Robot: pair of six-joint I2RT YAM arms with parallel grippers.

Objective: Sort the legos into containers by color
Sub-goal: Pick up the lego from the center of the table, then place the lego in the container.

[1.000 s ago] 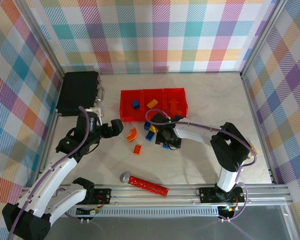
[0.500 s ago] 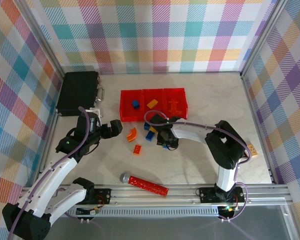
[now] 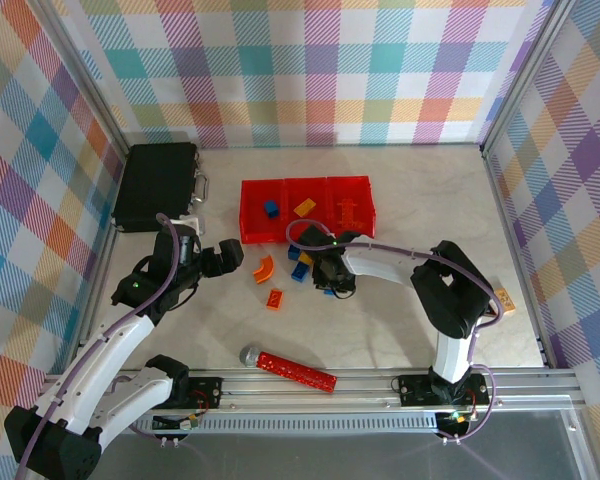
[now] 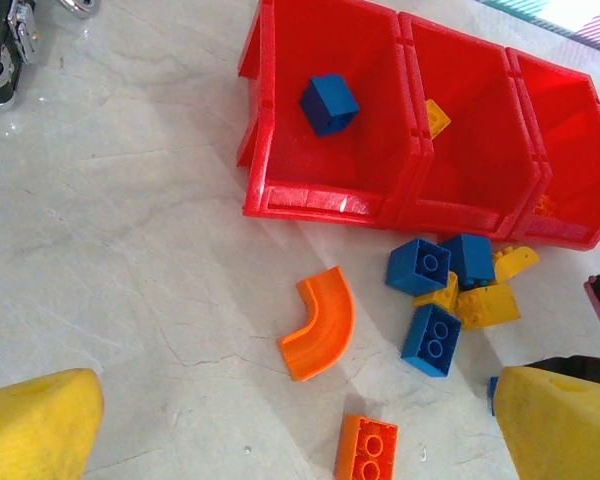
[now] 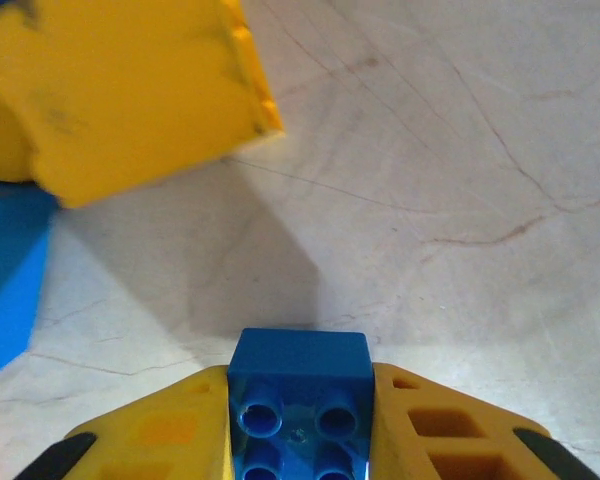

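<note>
Right gripper (image 5: 300, 405): clamped on blue brick (image 5: 298, 362)
Left gripper (image 3: 230, 258): fingers wide apart, empty
Leftmost red bin (image 4: 280, 150): far-left of the held brick, near

I work in a lab test cell. Aluminium framing (image 3: 380, 377) edges my desk (image 3: 420, 200); checked cloth walls (image 3: 310, 70) enclose it.

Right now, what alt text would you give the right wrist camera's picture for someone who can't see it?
A small blue lego brick is pinched in the right gripper between its two yellow fingers at bottom centre. Behind it lies a pale marbled tabletop, with a yellow lego at upper left and a second blue lego at the left edge.
</note>
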